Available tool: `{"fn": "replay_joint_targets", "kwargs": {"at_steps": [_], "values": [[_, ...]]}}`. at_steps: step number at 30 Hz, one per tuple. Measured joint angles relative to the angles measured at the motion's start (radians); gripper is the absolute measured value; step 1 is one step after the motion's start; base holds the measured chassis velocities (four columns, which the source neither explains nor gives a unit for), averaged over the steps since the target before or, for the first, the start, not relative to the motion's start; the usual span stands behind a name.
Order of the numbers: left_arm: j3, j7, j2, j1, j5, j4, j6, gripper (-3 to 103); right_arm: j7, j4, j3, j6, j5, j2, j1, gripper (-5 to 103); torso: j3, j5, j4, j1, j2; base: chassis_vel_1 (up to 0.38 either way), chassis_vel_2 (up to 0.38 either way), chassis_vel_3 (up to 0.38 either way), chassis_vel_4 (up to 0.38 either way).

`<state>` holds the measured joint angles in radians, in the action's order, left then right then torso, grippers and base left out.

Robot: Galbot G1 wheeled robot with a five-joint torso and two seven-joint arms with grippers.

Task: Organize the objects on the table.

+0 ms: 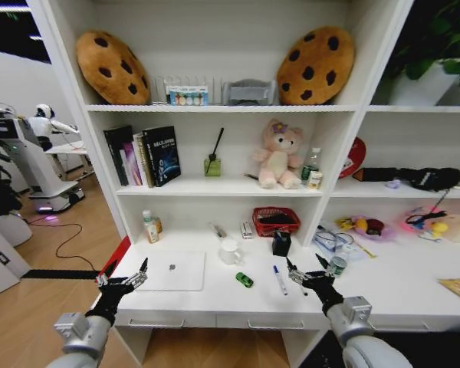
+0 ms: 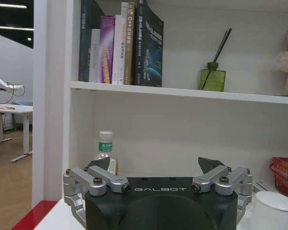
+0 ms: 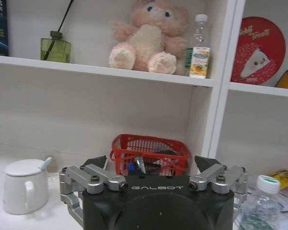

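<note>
We hold left gripper [image 1: 126, 278] wide over front left edge of table [image 1: 399, 287], empty, just beside flat silver laptop [image 1: 171, 270]. Right gripper [image 1: 308, 274] wide too, empty, near front edge. Between them, open white top: green toy car [image 1: 244, 280], blue-capped pen [image 1: 280, 280]. "GALBOT" printed on both claws. Farther back: white mug [image 1: 230, 251], red mesh basket [image 1: 275, 221] at rear.
</note>
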<state>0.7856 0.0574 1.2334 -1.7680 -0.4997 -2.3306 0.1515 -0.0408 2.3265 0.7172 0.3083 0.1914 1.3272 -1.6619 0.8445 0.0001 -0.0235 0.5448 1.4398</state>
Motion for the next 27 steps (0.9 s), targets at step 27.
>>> {"fn": "replay_joint_targets", "kwargs": {"at_steps": [27], "values": [[0.000, 0.000, -0.001, 0.000, 0.000, 0.001, 0.000, 100, -0.225, -0.383, -0.697, 0.048, 0.356, -0.509, 0.586, 100, 0.000, -0.0002, 0.0000, 0.000, 0.000, -0.077, -0.114, 0.093, 0.096]]}}
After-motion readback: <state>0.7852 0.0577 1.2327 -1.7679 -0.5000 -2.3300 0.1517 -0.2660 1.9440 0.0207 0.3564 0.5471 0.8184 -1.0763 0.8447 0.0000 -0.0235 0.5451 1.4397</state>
